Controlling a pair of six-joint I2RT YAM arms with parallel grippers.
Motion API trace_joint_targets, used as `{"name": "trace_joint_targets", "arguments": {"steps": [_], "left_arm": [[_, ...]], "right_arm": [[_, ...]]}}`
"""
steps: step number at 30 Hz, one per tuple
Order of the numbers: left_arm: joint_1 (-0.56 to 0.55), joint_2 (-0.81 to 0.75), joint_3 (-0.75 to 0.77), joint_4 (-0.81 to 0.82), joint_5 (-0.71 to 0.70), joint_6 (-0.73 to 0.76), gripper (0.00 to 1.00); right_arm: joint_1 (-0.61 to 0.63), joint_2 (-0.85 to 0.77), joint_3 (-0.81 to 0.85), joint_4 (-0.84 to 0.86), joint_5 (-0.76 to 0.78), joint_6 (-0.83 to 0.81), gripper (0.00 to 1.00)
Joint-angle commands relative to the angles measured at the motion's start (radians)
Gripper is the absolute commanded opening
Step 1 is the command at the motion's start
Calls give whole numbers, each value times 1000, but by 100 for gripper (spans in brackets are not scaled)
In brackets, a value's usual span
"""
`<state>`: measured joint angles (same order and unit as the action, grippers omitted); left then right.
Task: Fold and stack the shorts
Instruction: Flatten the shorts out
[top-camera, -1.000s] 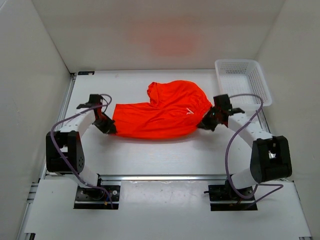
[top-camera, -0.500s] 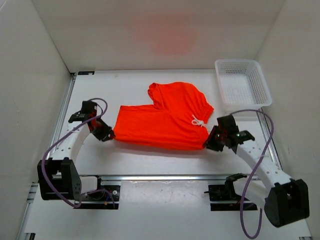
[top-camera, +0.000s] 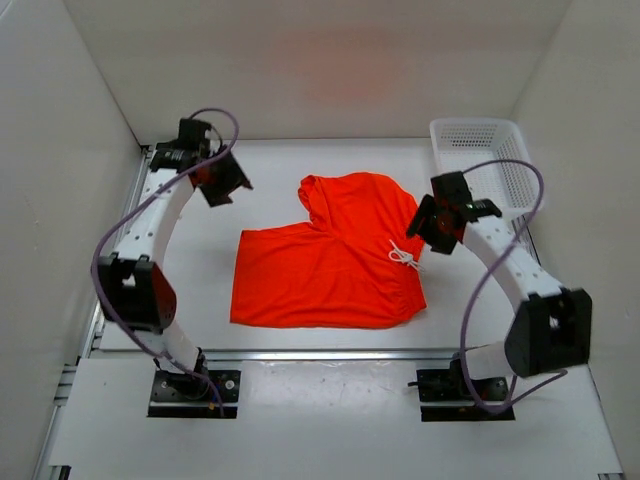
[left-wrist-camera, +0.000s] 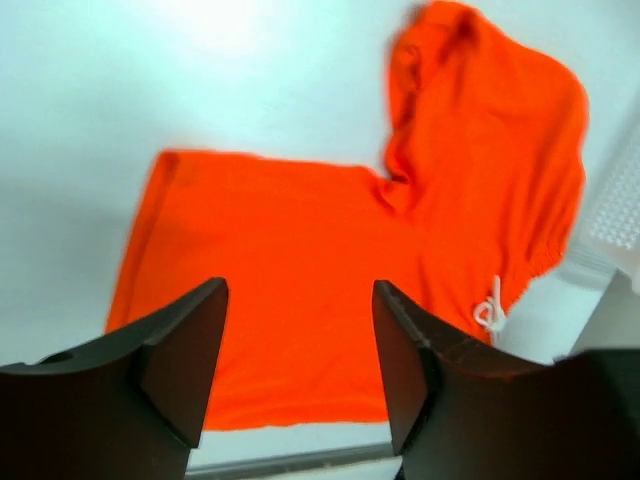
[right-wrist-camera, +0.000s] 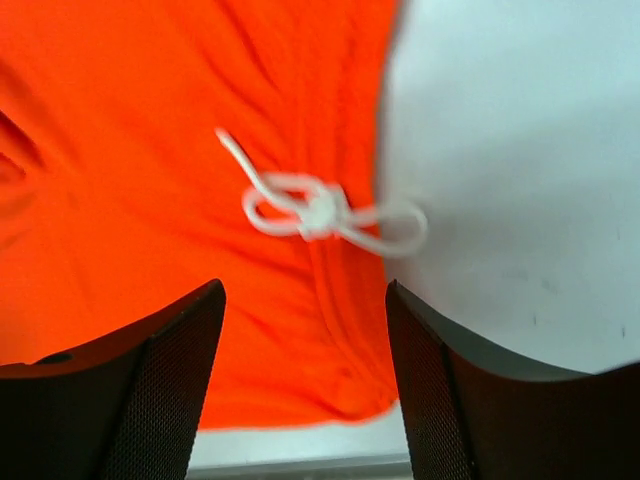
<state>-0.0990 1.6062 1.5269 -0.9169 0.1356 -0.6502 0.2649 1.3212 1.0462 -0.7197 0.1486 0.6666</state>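
Observation:
The bright orange-red shorts (top-camera: 325, 270) lie spread on the white table, one leg flat toward the left and the other bunched toward the back. The white drawstring (top-camera: 403, 256) sits at the waistband on the right. My left gripper (top-camera: 226, 183) hovers open, behind and to the left of the shorts, nothing between its fingers. The left wrist view looks down on the shorts (left-wrist-camera: 320, 250) past the open left gripper (left-wrist-camera: 300, 305). My right gripper (top-camera: 427, 224) is open just right of the waistband. In the right wrist view the right gripper (right-wrist-camera: 305, 300) is above the drawstring knot (right-wrist-camera: 320, 210) and the shorts (right-wrist-camera: 150, 180).
A white plastic basket (top-camera: 487, 160) stands at the back right, close behind the right arm; its mesh wall (left-wrist-camera: 617, 205) shows in the left wrist view. White walls enclose the table on three sides. A metal rail (top-camera: 320, 354) runs along the near edge.
Both grippers have opened and let go of the shorts. The left arm rose and swung to the back left, the right arm pulled back. The shorts now lie flatter, nearer the front.

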Motion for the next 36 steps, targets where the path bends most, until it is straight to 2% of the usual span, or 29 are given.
{"name": "trace_joint_targets", "arguments": {"steps": [1,3,4,5,11,14,22,25,26,28,30,33,34,35,36], "left_arm": [[-90,179,270,-55,9,86,71],[-141,346,404,-121,18,106,77],[-157,397,529,-138,18,118,77],[-171,496,588,-152,28,118,79],[-261,792,945,-162,71,130,80],[-285,869,1039,-139,71,120,80],[-295,1032,1095,-77,90,74,80],[-295,1066,1116,-56,114,64,72],[-295,1066,1116,-56,124,64,51],[-304,1066,1116,-56,134,55,27],[-304,1048,1090,-45,134,55,10],[-292,997,1060,-45,134,66,10],[-277,976,1047,-45,134,76,10],[-268,927,1033,-45,125,77,10],[-259,896,1014,-45,125,77,10]], "right_arm": [[-16,189,135,31,9,-76,70],[-49,263,208,31,-47,-76,70],[-59,324,225,42,-66,-76,70],[-78,352,239,42,-76,-76,71],[-108,481,317,51,-87,-67,68],[-118,521,327,51,-87,-77,65],[-118,584,336,51,-87,-87,64],[-118,602,336,51,-96,-87,64],[-118,611,336,51,-96,-87,62],[-118,612,327,60,-107,-87,55],[-118,622,327,69,-119,-87,47],[-118,642,359,78,-179,-87,19],[-118,654,373,78,-190,-87,6],[-106,655,397,78,-190,-87,1],[-89,655,406,78,-199,-96,1]]}}
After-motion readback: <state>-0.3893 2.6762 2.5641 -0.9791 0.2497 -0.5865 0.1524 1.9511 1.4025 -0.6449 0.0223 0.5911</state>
